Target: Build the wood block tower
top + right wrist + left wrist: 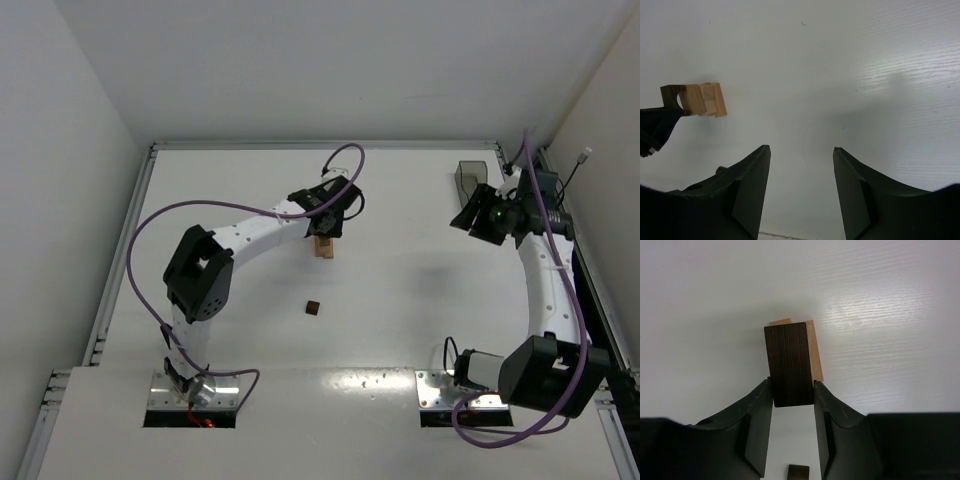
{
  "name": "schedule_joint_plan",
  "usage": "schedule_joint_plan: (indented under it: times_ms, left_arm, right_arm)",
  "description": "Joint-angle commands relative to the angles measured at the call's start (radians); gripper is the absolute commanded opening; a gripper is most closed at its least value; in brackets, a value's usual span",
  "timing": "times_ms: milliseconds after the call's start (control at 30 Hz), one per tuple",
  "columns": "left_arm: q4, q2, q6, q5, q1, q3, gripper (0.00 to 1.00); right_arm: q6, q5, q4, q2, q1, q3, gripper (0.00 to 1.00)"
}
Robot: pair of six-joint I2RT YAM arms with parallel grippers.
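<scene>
- Left wrist view: my left claw (792,386) is pinching the dark arch block (789,362) by its sides, with the long axis pointing straight away from the fingers.
- The tan column (814,350) sits directly behind that block and peeks out on its right. I'd say they're touching but slightly offset, and the release hinges on that.
- The column stands mid-tabletop (420,270). The right claw (801,155) is spread, empty and well apart.
- Count: one arch block, one loose dark block (314,308), one tray (468,178). The tan blocks are too small to count.
</scene>
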Motion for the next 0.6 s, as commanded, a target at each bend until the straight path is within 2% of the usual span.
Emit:
schedule_joint_plan:
  times_ms: [0, 133, 267, 567]
  left_arm:
    - [0.026, 0.008, 0.007, -0.001, -0.013, 0.007, 0.0]
    - [0.026, 0.008, 0.007, 0.008, -0.013, 0.007, 0.0]
    - [0.026, 0.017, 0.007, 0.019, -0.013, 0.007, 0.17]
    - [0.026, 0.017, 0.007, 0.019, -0.013, 0.007, 0.22]
  right_arm:
    - [0.013, -0.019, 0.045, 0.002, -0.003, 0.008, 0.5]
    - [0.013, -0.019, 0.045, 0.002, -0.003, 0.008, 0.5]
    - [0.013, -0.019, 0.045, 0.002, -0.003, 0.008, 0.5]
    - [0.013, -0.028, 0.045, 0.002, -0.003, 0.008, 0.5]
